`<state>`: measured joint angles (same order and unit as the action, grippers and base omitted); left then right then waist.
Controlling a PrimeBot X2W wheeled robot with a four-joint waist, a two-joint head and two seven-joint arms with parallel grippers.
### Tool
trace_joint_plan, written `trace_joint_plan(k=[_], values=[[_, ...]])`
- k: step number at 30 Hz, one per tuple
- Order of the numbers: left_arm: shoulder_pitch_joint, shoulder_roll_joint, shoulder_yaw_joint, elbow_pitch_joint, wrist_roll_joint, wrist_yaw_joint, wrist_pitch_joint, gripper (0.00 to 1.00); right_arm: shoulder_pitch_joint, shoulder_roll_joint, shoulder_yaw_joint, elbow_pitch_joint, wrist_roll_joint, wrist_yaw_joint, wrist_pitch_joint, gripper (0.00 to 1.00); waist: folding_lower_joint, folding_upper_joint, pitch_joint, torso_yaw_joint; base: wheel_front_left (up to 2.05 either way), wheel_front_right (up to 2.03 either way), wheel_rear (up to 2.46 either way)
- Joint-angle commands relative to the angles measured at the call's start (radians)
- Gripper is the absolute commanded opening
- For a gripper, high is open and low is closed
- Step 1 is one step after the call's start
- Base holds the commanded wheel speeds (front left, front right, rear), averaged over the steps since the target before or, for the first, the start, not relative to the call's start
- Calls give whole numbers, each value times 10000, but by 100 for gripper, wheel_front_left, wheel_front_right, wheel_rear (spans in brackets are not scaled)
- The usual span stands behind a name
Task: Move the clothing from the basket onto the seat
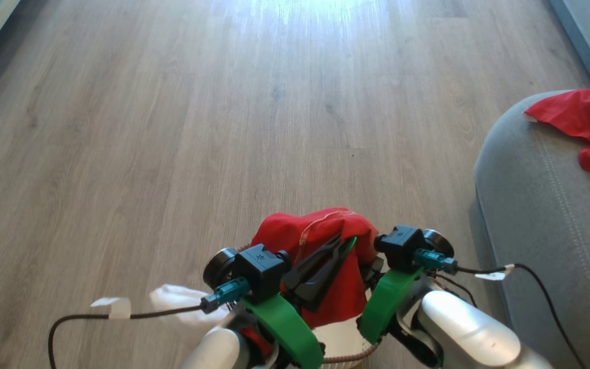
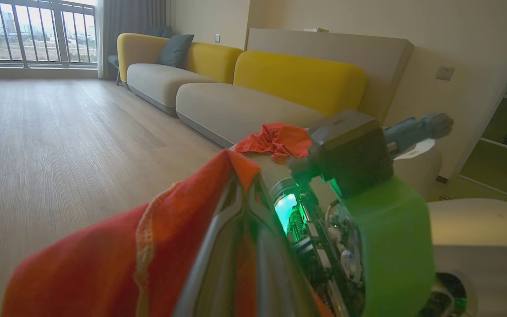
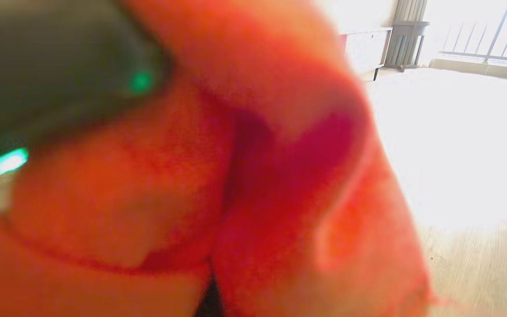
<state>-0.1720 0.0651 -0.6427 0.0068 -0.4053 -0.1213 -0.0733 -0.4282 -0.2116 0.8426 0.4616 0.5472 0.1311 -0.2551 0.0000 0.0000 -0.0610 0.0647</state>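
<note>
The red clothing [image 1: 325,230] hangs bunched between both grippers, lifted above the basket, of which a strip of brown rim [image 1: 352,355] shows at the bottom edge. My left gripper [image 1: 349,245] is shut on the fabric; in the left wrist view its fingers [image 2: 218,246] pinch a hemmed fold [image 2: 148,246]. My right gripper [image 1: 373,262] is buried in the cloth, and red folds [image 3: 236,176] gather at the bottom centre of its view. A white part [image 1: 177,302] trails out to the left. The grey seat [image 1: 530,205] lies to the right, apart from the held garment.
Another red garment [image 1: 587,123] lies on the seat's far end, and is the same red garment [image 2: 280,138] in the left wrist view. Wooden floor [image 1: 274,102] stretches ahead. A grey and yellow sofa [image 2: 244,97] stands along the wall. Cables trail from both wrists.
</note>
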Motion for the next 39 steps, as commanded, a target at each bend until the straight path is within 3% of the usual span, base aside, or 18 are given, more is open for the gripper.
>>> trace_joint_plan(k=[1, 15, 30, 32, 33, 35, 39], values=[[-660, 6, 405, -253, -23, -7, -142, 0, -350, -45, 55, -359, 110, -4, -67, 0, 0, 0, 18, -88, 0, 0, 0], [-821, 280, 840, 337, 82, 407, -414, 0, -77, -716, -434, -828, -17, -4, -67, 0, 0, 0, 68, -610, 0, 0, 0], [-913, 453, 1024, 839, 57, 628, -649, 2, 638, -1299, -1628, -1581, -428, -4, -67, 0, 0, 0, 136, -1095, 0, 0, 0], [-925, 448, 1001, 915, 65, 644, -676, 32, 677, -1283, -1732, -1619, -452, -4, -67, 0, 0, 0, 144, -1136, 0, 0, 0], [-931, 447, 986, 962, 72, 651, -690, 40, 695, -1279, -1793, -1639, -468, -4, -67, 0, 0, 0, 151, -1157, 0, 0, 0], [-941, 451, 945, 1123, 98, 671, -738, 100, 738, -1287, -2012, -1700, -531, -4, -67, 0, 0, 0, 177, -1232, 0, 0, 0], [-946, 474, 911, 1339, 153, 709, -874, 100, 758, -1329, -2366, -1815, -629, -4, -67, 0, 0, 0, 220, -1383, 0, 0, 0]])
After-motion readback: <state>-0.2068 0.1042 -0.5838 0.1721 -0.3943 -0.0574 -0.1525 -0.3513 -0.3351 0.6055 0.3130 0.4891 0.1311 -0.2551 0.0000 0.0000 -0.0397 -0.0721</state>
